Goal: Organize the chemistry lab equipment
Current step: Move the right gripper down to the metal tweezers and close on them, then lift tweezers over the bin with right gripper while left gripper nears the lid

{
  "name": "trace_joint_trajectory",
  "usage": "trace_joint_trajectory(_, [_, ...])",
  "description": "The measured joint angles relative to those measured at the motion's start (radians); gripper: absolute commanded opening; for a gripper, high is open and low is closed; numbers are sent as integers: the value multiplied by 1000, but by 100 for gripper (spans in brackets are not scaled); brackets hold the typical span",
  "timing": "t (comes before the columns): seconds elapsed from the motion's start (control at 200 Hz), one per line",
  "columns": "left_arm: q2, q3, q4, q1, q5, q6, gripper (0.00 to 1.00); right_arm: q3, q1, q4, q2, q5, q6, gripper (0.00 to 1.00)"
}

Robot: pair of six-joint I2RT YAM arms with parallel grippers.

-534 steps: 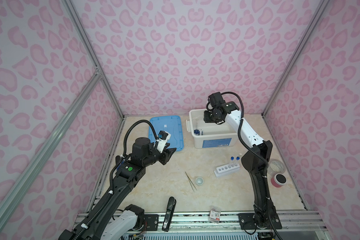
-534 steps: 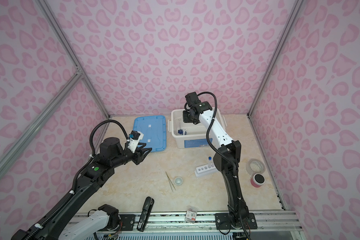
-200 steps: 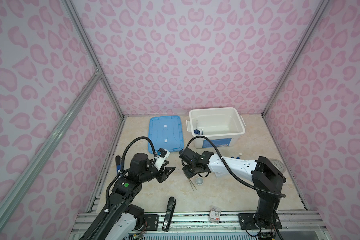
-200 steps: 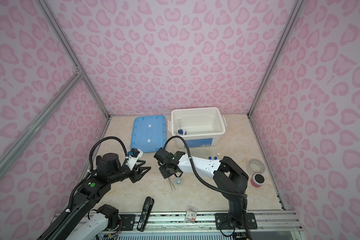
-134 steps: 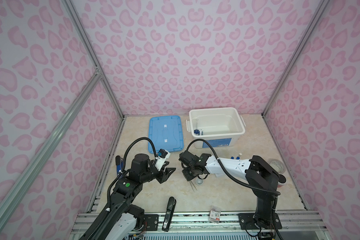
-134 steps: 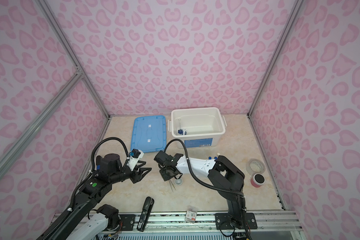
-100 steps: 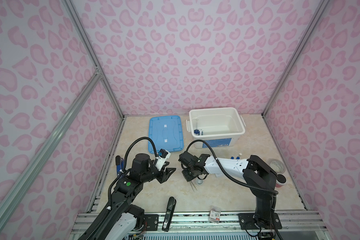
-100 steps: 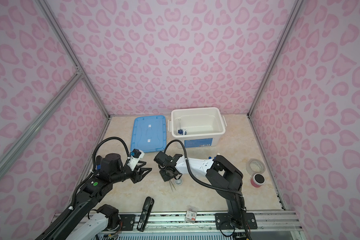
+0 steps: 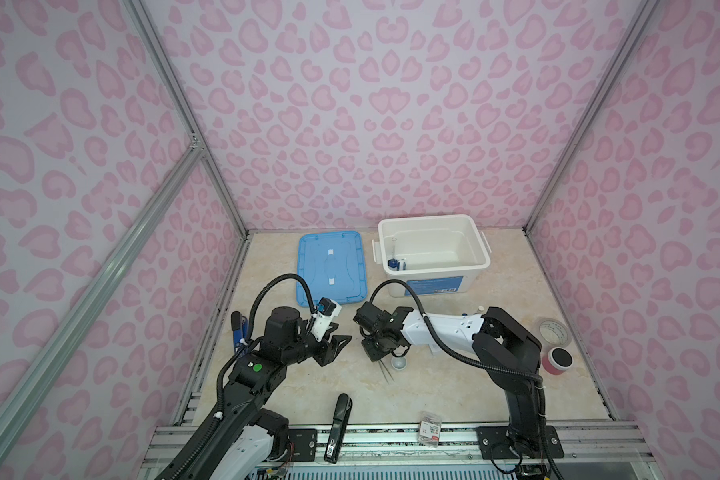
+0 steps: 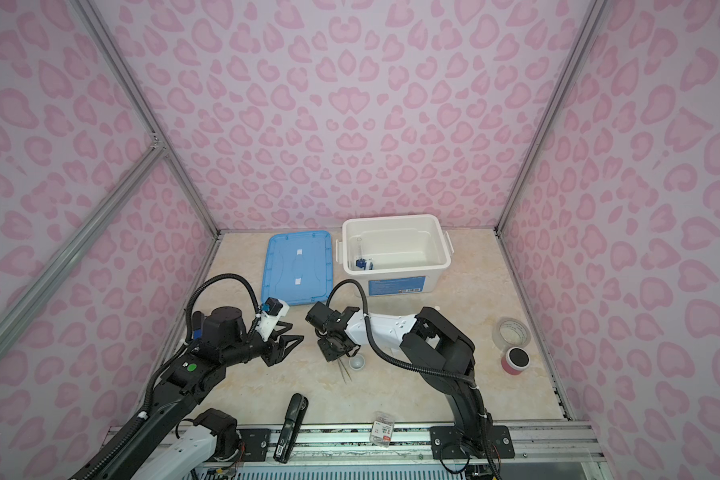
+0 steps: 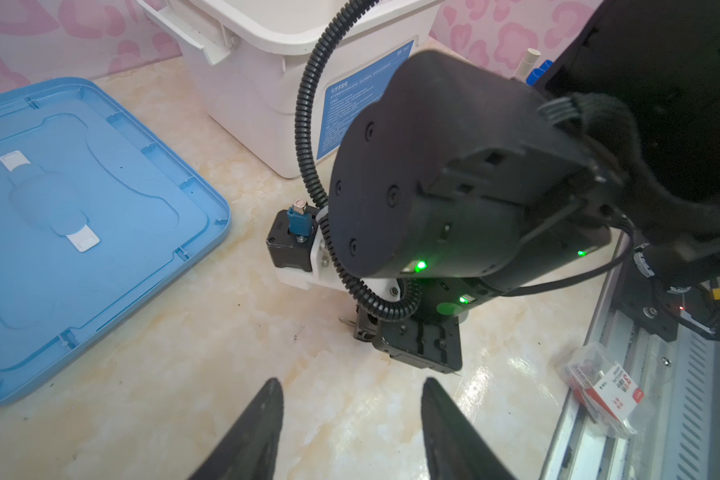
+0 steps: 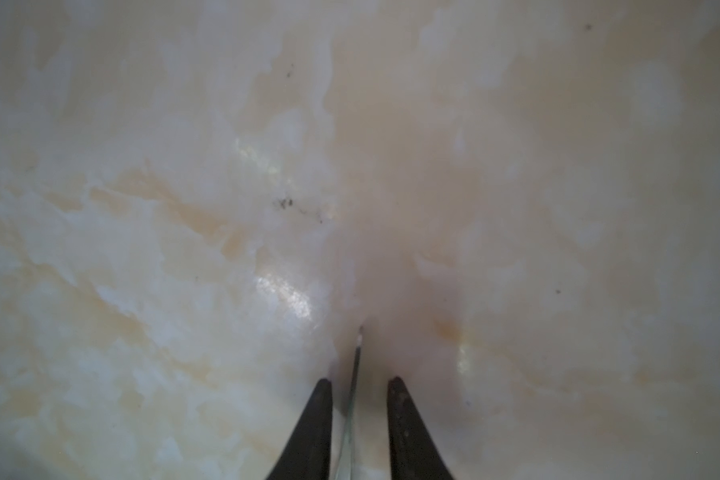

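The metal tweezers (image 9: 387, 372) lie on the table beside the tiny white cup (image 9: 400, 363). My right gripper (image 9: 377, 358) points down over their upper end. In the right wrist view the thin tweezers (image 12: 355, 370) run between the fingers of my right gripper (image 12: 360, 380), with a narrow gap on each side. My left gripper (image 9: 335, 347) hovers open just left of it, with nothing between its fingers (image 11: 262, 419). A blue-based small cylinder (image 9: 393, 262) lies inside the white bin (image 9: 481, 249). The right arm mostly hides the rack; a white tube cap (image 9: 480, 308) shows behind it.
A blue lid (image 9: 331, 266) lies flat left of the bin. A black stapler (image 9: 339, 419) and a small staple box (image 9: 429, 430) sit at the front edge. Two tape rolls (image 9: 553, 330) stand at the right, beyond the right arm's base.
The right gripper's jaws have narrowed around the tweezers while the arm came down over them from the bin. The left arm has come down and shifted a little.
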Motion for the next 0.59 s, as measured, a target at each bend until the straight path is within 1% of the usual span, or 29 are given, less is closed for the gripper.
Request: trace_joint_trajectory(0.595, [10,0,1,0,0,1,55,25,-4,-3,22,18,8,4])
